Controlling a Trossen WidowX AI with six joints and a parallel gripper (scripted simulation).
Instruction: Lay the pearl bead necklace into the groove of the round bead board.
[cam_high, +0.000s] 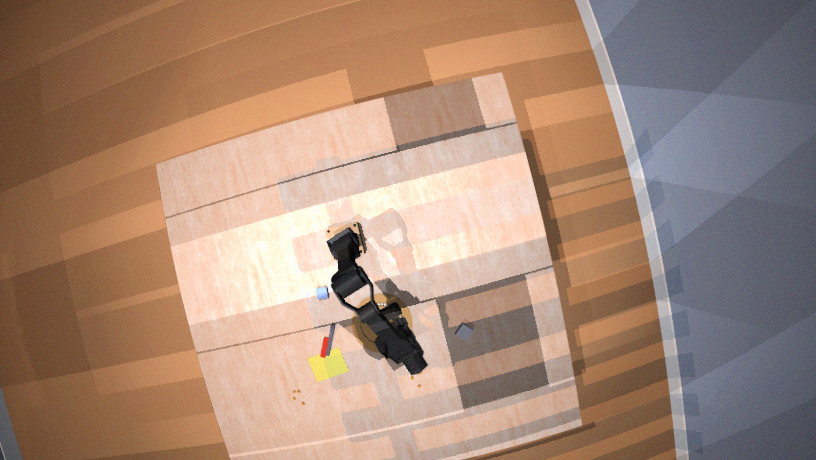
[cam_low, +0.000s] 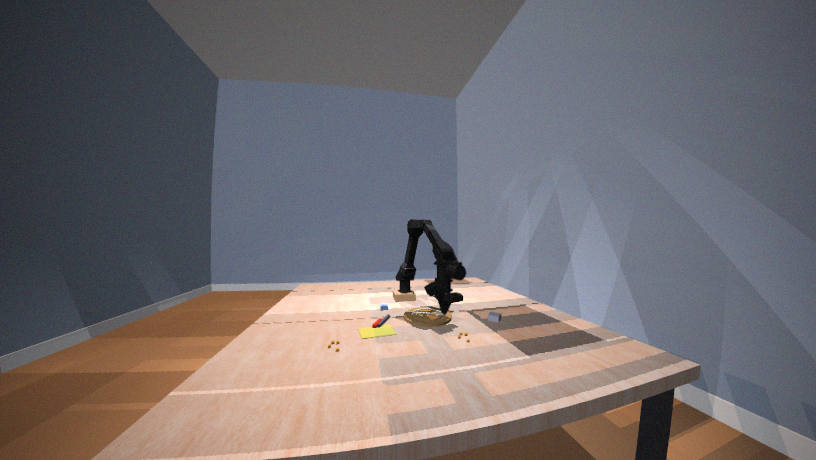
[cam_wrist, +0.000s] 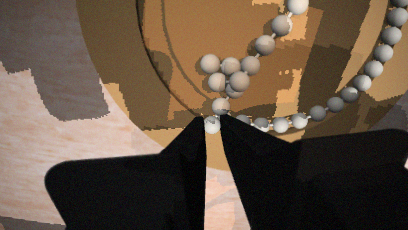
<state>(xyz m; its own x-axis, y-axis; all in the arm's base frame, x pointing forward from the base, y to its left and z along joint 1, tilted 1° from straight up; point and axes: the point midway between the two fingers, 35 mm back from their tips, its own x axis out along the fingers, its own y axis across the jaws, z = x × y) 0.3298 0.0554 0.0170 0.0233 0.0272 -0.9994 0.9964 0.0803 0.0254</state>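
Note:
The round wooden bead board (cam_high: 358, 323) (cam_low: 409, 317) (cam_wrist: 107, 45) lies on the table under the arm's forearm. The pearl bead necklace (cam_wrist: 373, 68) (cam_low: 425, 312) is on it: in the wrist view one run of beads curves along the groove at the right and bottom. Another run slants across the board's middle to a small bunch of beads near the fingertips. The groove on the left shows no beads. My gripper (cam_wrist: 211, 123) (cam_low: 445, 312) is low at the board's edge, shut on a bead of the necklace. In the top view the arm hides the fingertips and much of the board.
A blue block (cam_high: 322, 292) (cam_low: 384, 307) stands left of the board. A red and grey pen-like thing (cam_high: 324, 346) (cam_low: 378, 322) lies by a yellow sheet (cam_high: 328, 365) (cam_low: 376, 332). A grey block (cam_high: 464, 330) (cam_low: 494, 316) stands to the right. Small orange-brown beads lie toward the front in two groups.

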